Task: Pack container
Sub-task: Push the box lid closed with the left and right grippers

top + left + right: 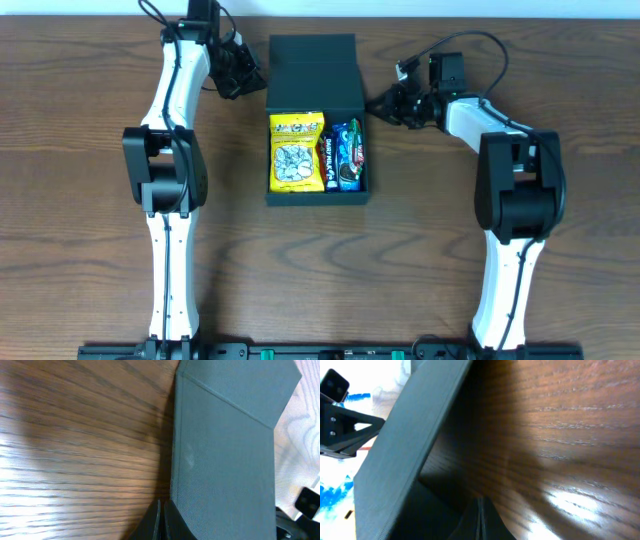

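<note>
Currently, container (313, 58) open, left end effector (250, 75) and right end effector (379, 103) closed, empty, flanking lid.

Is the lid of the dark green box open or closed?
Open. The lid is swung back; the overhead view shows a yellow packet and a blue packet inside the container.

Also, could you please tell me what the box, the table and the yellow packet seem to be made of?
The box looks like matte dark-green cardboard: fine surface texture, crisp fold line. The table looks like wood or wood-look laminate, semi-gloss: grain with glare. The yellow packet is probably printed plastic film, though too small to confirm.
</note>
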Robot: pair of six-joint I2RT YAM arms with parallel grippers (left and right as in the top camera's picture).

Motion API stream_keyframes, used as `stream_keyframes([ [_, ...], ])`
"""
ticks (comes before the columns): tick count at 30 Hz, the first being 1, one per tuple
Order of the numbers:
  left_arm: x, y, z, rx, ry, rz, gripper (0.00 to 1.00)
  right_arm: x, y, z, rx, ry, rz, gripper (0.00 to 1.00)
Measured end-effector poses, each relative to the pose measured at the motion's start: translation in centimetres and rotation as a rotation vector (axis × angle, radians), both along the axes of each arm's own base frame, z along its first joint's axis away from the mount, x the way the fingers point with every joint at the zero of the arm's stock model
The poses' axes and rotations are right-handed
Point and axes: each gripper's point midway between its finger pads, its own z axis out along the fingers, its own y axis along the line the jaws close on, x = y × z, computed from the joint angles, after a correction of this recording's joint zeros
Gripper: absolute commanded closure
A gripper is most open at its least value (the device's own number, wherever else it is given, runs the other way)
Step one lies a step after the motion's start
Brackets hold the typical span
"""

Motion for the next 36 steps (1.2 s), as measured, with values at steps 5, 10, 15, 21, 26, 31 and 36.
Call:
stream_keyframes([
  [5,-0.1,-0.7,0.0,-0.003,0.003,-0.006,0.94,0.3,1.5,0.4,0.025,-0.048,0.03,0.99],
  [10,-0.2,-1.0,0.0,-0.001,0.009,-0.004,0.94,0.4,2.7,1.1,0.055,-0.079,0.054,0.99],
  [15,-1.2,-1.1,-0.3,0.001,0.059,-0.002,0.94,0.9,3.2,2.5,0.106,-0.144,0.085,0.99],
  [21,-1.3,-0.9,-0.3,0.001,0.066,0.003,0.94,0.8,3.6,3.3,0.142,-0.168,0.112,0.99],
  [26,-0.8,-1.0,-0.1,-0.009,0.04,0.002,0.94,0.7,3.8,4.2,0.18,-0.196,0.14,0.99],
  [31,-0.5,-1.1,0.4,-0.052,0.027,-0.002,0.94,0.5,4.0,5.5,0.233,-0.22,0.186,0.99],
  [36,-0.2,-0.6,0.9,-0.076,0.005,-0.016,0.94,1.4,4.6,8.1,0.276,-0.281,0.236,0.99],
])
